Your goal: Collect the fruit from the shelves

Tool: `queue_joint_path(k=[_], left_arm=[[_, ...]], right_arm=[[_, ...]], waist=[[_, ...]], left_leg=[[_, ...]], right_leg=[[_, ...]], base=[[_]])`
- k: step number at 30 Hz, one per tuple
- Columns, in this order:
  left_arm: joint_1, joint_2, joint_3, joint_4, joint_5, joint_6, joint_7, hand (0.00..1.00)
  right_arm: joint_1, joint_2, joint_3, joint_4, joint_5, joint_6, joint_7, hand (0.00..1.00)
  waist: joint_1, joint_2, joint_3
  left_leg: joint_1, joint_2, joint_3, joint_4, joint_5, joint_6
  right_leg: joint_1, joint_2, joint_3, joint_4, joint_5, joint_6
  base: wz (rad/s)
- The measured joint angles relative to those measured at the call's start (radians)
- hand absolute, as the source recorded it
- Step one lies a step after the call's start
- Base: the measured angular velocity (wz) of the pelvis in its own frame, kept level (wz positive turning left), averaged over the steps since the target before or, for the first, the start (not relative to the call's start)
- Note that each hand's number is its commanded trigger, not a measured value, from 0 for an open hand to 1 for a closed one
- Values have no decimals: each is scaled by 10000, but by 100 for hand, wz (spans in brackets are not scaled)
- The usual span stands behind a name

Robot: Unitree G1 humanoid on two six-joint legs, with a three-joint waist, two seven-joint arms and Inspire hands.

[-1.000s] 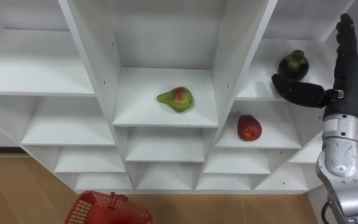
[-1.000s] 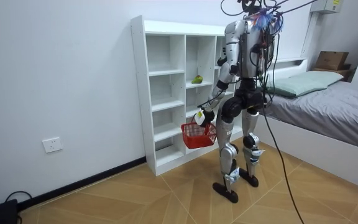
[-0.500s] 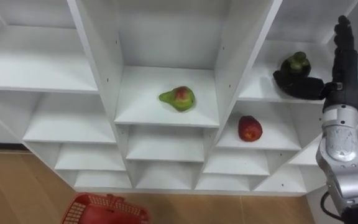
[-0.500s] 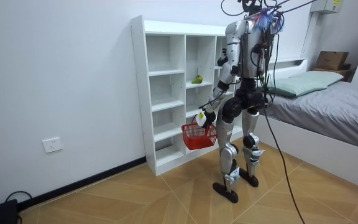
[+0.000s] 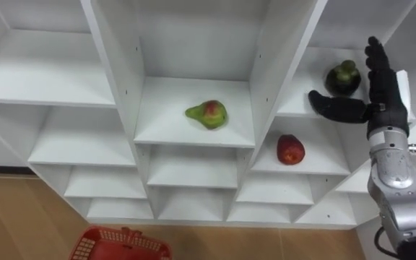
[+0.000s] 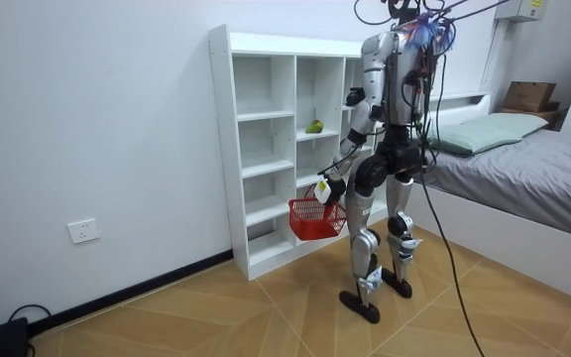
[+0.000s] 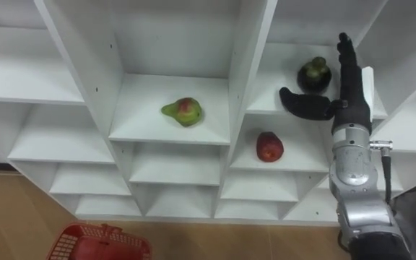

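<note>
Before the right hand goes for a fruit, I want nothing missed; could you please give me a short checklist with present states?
1. Right hand open, thumb spread: ok.
2. Hand lined up with the dark fruit on the upper right shelf: ok.
3. Contact with that fruit: cannot tell.
4. Red basket hanging from the left hand: ok.
5. Pear and red apple out of the hand's way, each in its own compartment: ok.
</note>
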Motion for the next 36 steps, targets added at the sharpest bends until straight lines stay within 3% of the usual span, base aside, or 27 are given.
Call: queue_joint_path(k=[6,13,14,15,16,17,20,31,36], left_arm=[[32,133,6,-190,8,148,-45,100],[37,146,6,-204,3,148,-9,100],[39,145,6,-204,3,148,33,100],[38,145,6,-204,3,148,43,100],[38,145,5,-203,3,149,46,100],[38,145,5,-203,3,149,47,100],[40,147,9,-204,3,155,46,100],[30,148,11,-206,4,175,57,100],[10,148,10,-205,0,175,74,100]], right_arm=[[-299,-138,0,552,-127,47,504,0],[-319,-178,-35,756,-117,-42,760,0],[-319,-179,-40,799,-121,-103,767,7],[-319,-178,-40,819,-124,-129,770,38],[-319,-178,-40,902,-125,-161,773,92],[-320,-178,-42,922,-126,-185,775,100],[-433,-181,-144,1136,-181,-319,723,100],[-779,-434,-720,1503,-212,-255,557,100],[-781,-477,-725,1503,-203,-208,561,100]], waist=[[-27,-37,-54],[-14,36,-3],[-12,44,2],[-12,55,10],[-13,58,12],[-13,58,12],[-13,47,8],[0,-19,-29],[11,-48,-7]], left_leg=[[19,0,-22,18,0,0],[21,0,-93,35,0,0],[21,0,-95,35,0,0],[20,0,-99,34,0,0],[19,0,-101,33,0,0],[19,0,-102,33,0,0],[18,0,-101,23,0,0],[23,0,-99,-48,-1,-1],[23,1,-97,-58,-1,-1]], right_leg=[[44,-1,-12,0,10,-15],[87,-1,-83,0,11,-18],[86,0,-83,0,11,-18],[85,0,-85,-1,11,-18],[85,0,-87,-1,11,-18],[84,0,-88,-1,11,-18],[67,0,-82,-2,11,-18],[22,13,-87,-19,11,-18],[22,14,-108,-23,11,-18]], base=[[0],[2],[0],[0],[0],[0],[0],[0],[0]])
